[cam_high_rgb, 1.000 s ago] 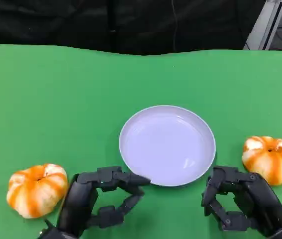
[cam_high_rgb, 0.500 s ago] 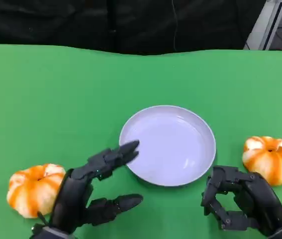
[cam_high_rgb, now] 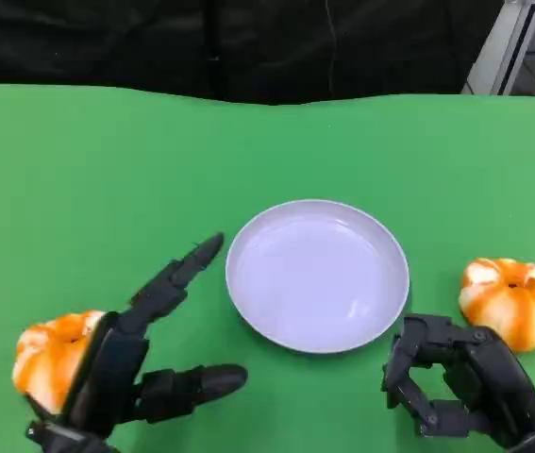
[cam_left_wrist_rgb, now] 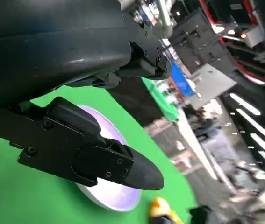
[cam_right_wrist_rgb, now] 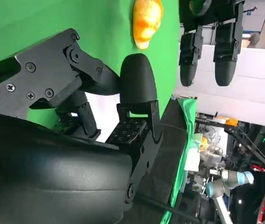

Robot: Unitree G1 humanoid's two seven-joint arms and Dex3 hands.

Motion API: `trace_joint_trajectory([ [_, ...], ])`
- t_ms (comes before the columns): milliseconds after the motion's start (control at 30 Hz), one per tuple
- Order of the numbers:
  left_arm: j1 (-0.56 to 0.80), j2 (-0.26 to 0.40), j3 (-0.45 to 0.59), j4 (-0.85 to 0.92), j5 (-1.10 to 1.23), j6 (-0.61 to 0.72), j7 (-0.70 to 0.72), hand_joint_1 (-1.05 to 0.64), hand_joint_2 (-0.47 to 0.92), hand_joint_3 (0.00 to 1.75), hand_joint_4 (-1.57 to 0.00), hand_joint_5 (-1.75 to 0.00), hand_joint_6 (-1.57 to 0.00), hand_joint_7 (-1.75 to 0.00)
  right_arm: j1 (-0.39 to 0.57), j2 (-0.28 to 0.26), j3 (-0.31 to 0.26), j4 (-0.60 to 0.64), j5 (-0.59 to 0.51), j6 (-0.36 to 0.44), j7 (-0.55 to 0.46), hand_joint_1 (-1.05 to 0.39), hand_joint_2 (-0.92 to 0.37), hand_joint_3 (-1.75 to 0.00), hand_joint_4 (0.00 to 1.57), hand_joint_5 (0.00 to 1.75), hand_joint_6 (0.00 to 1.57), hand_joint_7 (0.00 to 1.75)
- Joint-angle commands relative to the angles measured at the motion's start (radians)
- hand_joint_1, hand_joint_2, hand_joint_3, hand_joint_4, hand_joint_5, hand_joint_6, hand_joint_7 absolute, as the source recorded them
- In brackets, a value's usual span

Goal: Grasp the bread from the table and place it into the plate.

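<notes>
On the green counter (cam_high_rgb: 78, 189) the round white plate (cam_high_rgb: 317, 275) lies between two orange-and-white pumpkin-shaped breads — one (cam_high_rgb: 48, 357) at the left, partly behind the left hand (cam_high_rgb: 125, 363), whose fingers are spread wide and hold nothing. The other bread (cam_high_rgb: 515, 300) lies right of the plate, just beyond the right hand (cam_high_rgb: 456, 387) — fingers curled in, holding nothing.

I see a green table (cam_high_rgb: 78, 170) backed by a black curtain (cam_high_rgb: 201, 42) along its far edge, with a pale metal frame (cam_high_rgb: 505, 45) at the curtain's right end; beyond the table, a workshop with long ceiling lights (cam_left_wrist_rgb: 244, 105) and a blue panel (cam_left_wrist_rgb: 181, 84)
</notes>
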Motion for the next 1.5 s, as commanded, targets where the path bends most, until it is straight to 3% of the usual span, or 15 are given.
trace_joint_trajectory([
  [33, 0.047, 0.042, 0.032, -0.146, 0.178, 0.16, 0.106, -0.84, 0.92, 0.17, -0.33, -0.01, -0.28, 0.0, 0.013, -0.019, -0.008, -0.014, 0.006, -0.004, 0.003, -0.1, -0.58, -1.03, 0.8, 1.59, 0.82, 1.32],
  [333, 0.117, 0.061, -0.002, -0.394, 0.428, 0.616, 0.11, -0.88, 0.92, 0.32, -0.3, 0.0, -0.33, -0.02, 0.021, -0.016, -0.005, -0.032, -0.002, 0.01, -0.006, -0.1, -0.58, -1.02, 0.8, 1.59, 0.83, 1.32],
  [567, 0.106, 0.122, -0.044, -0.43, 0.517, 0.849, 0.044, -0.94, 0.92, 0.5, -0.3, 0.0, -0.33, 0.0, 0.03, -0.016, 0.0, -0.052, -0.01, 0.021, -0.016, -0.1, -0.57, -1.04, 0.81, 1.6, 0.83, 1.32],
  [867, 0.063, 0.187, -0.086, -0.405, 0.539, 1.069, -0.053, -0.96, 0.92, 0.62, -0.31, -0.01, -0.33, 0.0, 0.027, -0.021, -0.002, -0.041, -0.012, 0.015, -0.016, -0.1, -0.58, -1.03, 0.81, 1.6, 0.83, 1.31],
  [1100, 0.005, 0.227, -0.093, -0.281, 0.501, 1.116, -0.027, -0.97, 0.92, 0.62, -0.34, -0.01, -0.33, -0.01, 0.031, -0.019, 0.0, -0.043, -0.013, 0.014, -0.016, -0.1, -0.58, -1.03, 0.8, 1.61, 0.83, 1.32],
  [1500, -0.082, 0.291, -0.147, -0.03, 0.404, 1.02, 0.014, -0.95, 0.92, 0.52, -0.45, -0.04, -0.42, -0.02, 0.038, -0.023, 0.0, -0.058, -0.002, 0.029, -0.006, -0.1, -0.58, -1.03, 0.8, 1.61, 0.83, 1.32],
])
